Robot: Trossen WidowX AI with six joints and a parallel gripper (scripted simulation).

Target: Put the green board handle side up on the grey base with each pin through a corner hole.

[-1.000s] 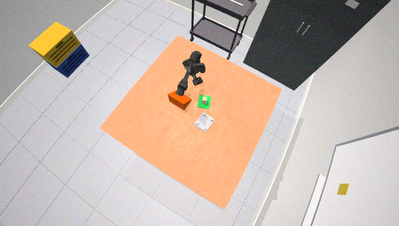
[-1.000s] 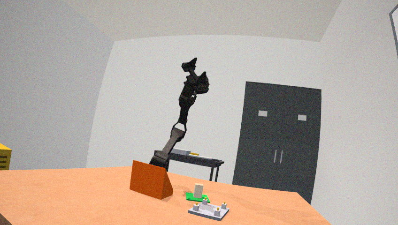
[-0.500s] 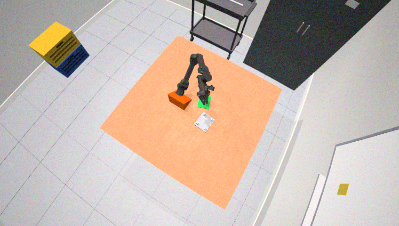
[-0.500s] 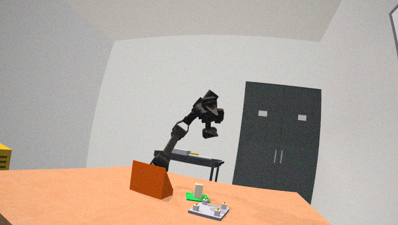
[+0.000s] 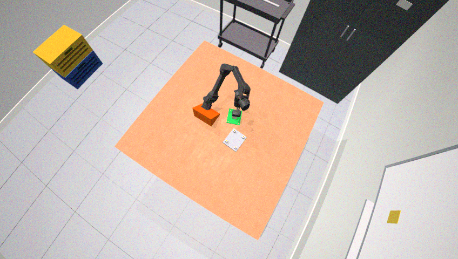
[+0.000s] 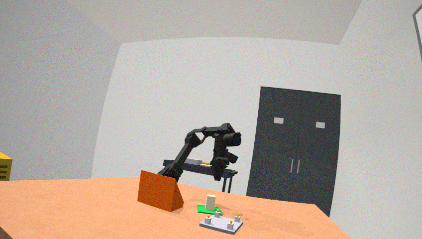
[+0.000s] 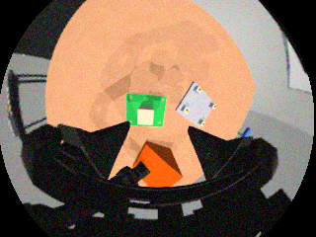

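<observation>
Green board (image 5: 229, 119) (image 6: 202, 209) (image 7: 132, 113) lay flat on the desk (image 5: 193, 167) (image 6: 73, 207) (image 7: 148, 49), with its pale square handle (image 5: 234, 117) (image 6: 210, 202) (image 7: 145, 116) standing upright on the upper side. It was near the grey base (image 5: 234, 140) (image 6: 221, 222) (image 7: 197, 105), but it was apart from it and did not rest on any post. In the top view, the board and the base were turned at different angles.

The base was also flat on the desk. Its four posts pointed upward, and each had one gold pin on the top; all the pins were outside of the board's holes.

The end effector (image 5: 236, 113) (image 6: 217, 179) (image 7: 160, 126) was wide open and held nothing. It was above the board, with its fingers directed downward. The exterior view showed a gap between the fingertips and the top of the handle, so these two did not touch. In the top view, it covered a part of the board.

The black arm (image 5: 237, 76) (image 6: 183, 154) was bent in a high arch. An orange block (image 5: 202, 116) (image 6: 155, 190) (image 7: 158, 165) stood at its lower end, but I could not tell if they touched.
</observation>
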